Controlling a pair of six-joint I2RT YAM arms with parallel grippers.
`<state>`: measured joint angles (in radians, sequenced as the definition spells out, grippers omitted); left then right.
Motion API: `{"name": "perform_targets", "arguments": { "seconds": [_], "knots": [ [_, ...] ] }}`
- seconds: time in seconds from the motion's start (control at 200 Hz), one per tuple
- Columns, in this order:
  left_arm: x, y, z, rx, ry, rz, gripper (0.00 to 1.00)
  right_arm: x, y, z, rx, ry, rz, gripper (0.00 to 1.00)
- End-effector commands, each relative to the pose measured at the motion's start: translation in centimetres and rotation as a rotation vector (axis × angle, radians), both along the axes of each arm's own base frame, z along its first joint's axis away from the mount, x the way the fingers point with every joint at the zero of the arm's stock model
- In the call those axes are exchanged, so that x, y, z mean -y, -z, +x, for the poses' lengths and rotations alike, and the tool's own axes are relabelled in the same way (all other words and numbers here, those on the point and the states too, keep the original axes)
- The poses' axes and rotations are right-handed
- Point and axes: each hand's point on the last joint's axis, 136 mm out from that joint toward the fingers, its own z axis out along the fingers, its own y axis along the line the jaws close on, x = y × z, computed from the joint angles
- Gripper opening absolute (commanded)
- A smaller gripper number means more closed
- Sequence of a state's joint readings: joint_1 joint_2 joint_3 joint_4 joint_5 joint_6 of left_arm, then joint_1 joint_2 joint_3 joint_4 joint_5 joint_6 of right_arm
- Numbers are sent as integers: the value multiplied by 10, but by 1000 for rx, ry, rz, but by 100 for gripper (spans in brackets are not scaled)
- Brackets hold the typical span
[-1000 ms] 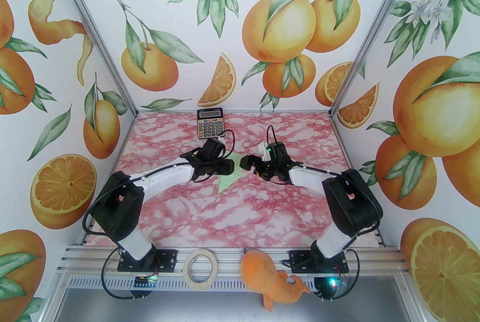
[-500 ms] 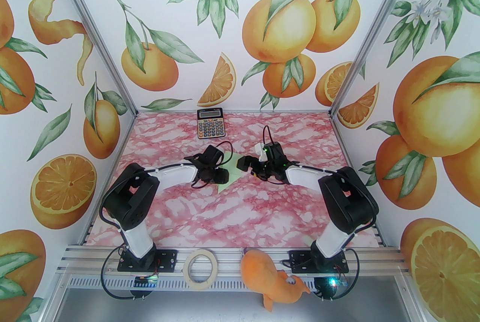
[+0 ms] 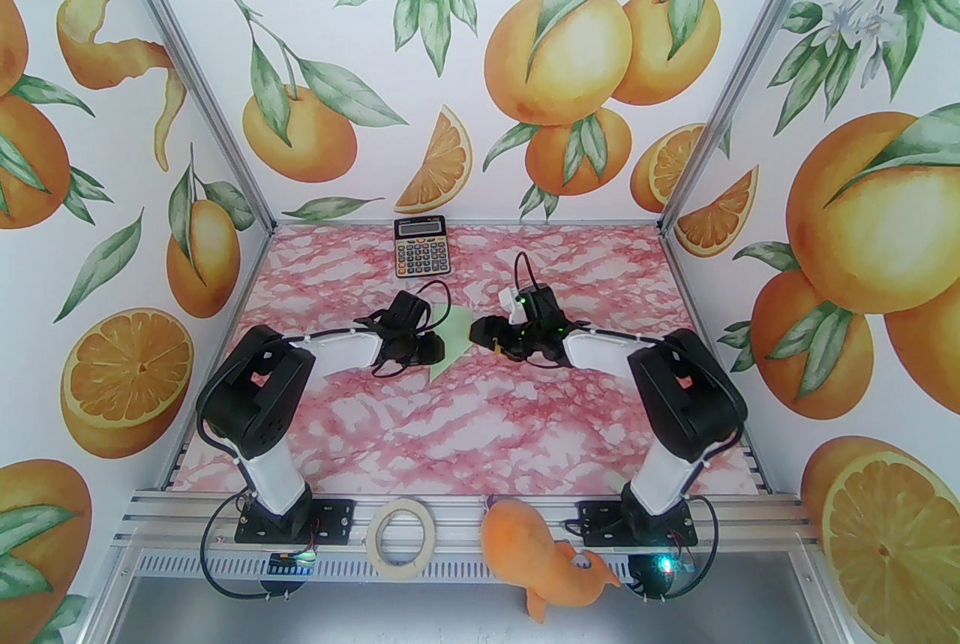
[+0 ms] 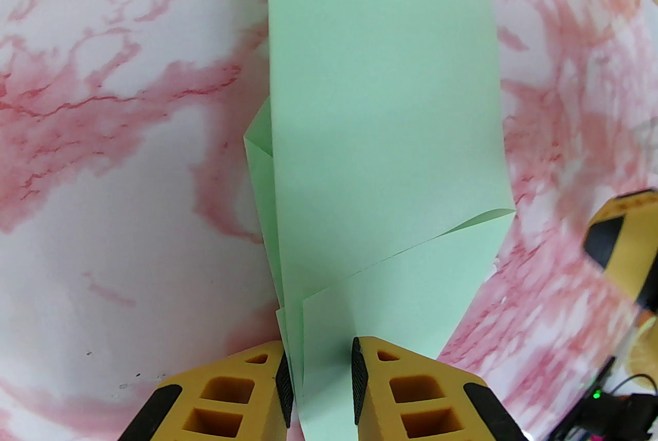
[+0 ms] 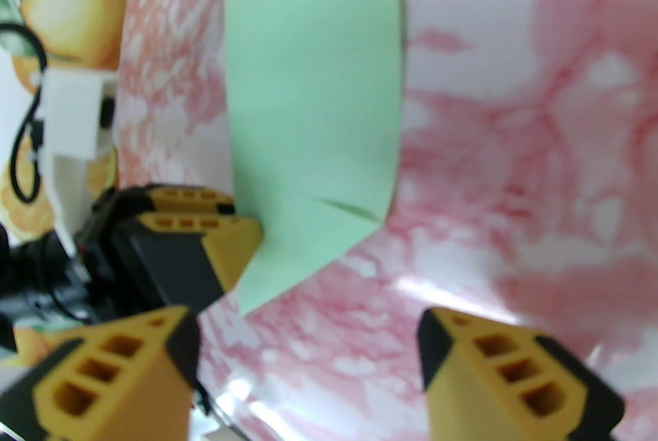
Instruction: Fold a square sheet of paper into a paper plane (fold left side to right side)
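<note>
The square sheet of paper [image 3: 452, 337] is pale green and folded into a long shape with flaps, lying mid-table between both grippers. In the left wrist view the paper [image 4: 380, 110] runs away from my left gripper [image 4: 318, 377]. Its jaws stand narrow around the paper's near folded end, and a gap shows beside the right pad. From above, my left gripper [image 3: 441, 350] sits at the paper's left edge. My right gripper [image 3: 477, 330] is open just right of it. In the right wrist view the paper [image 5: 313, 110] lies beyond my right gripper [image 5: 308, 346], whose wide jaws hold nothing.
A black-and-orange calculator [image 3: 420, 246] lies at the back of the table. A roll of beige tape [image 3: 404, 537] and an orange plush toy [image 3: 544, 562] rest on the front rail between the arm bases. Printed walls close in three sides.
Both grippers have drawn slightly leftward and the left elbow has moved inward. The left jaws have narrowed a lot, the right jaws a little. The paper has shifted slightly left.
</note>
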<state>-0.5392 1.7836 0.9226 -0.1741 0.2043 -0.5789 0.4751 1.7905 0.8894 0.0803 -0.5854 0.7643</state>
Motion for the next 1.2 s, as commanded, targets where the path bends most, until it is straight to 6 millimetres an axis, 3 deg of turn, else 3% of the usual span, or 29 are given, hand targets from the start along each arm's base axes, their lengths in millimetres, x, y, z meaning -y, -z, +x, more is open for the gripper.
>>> {"name": "perform_targets", "arguments": {
  "seconds": [0.0,0.15,0.34,0.52,0.615,0.761,0.866,0.961,1.196],
  "knots": [
    [8,22,-8,-36,5,-40,27,-19,5,1,-22,-17,37,67],
    [10,25,-10,-49,-12,-83,27,-28,17,-2,-66,7,68,59],
    [12,27,-13,-63,-25,-113,27,-36,24,1,-115,59,105,59],
    [9,26,-14,-65,-43,-113,27,-32,33,-2,-118,113,-20,61],
    [8,23,-14,-59,-46,-111,28,-30,29,-1,-82,106,-97,53],
    [8,22,-11,-59,-55,-109,28,-41,16,1,-72,80,-39,42],
    [9,22,-11,-61,-58,-113,28,-52,8,0,-67,56,-1,22],
    [9,21,-10,-58,-62,-112,28,-58,6,0,-61,45,8,21],
    [10,8,-6,-37,-59,-115,31,-59,42,1,-129,35,-61,14]
  ]
}}
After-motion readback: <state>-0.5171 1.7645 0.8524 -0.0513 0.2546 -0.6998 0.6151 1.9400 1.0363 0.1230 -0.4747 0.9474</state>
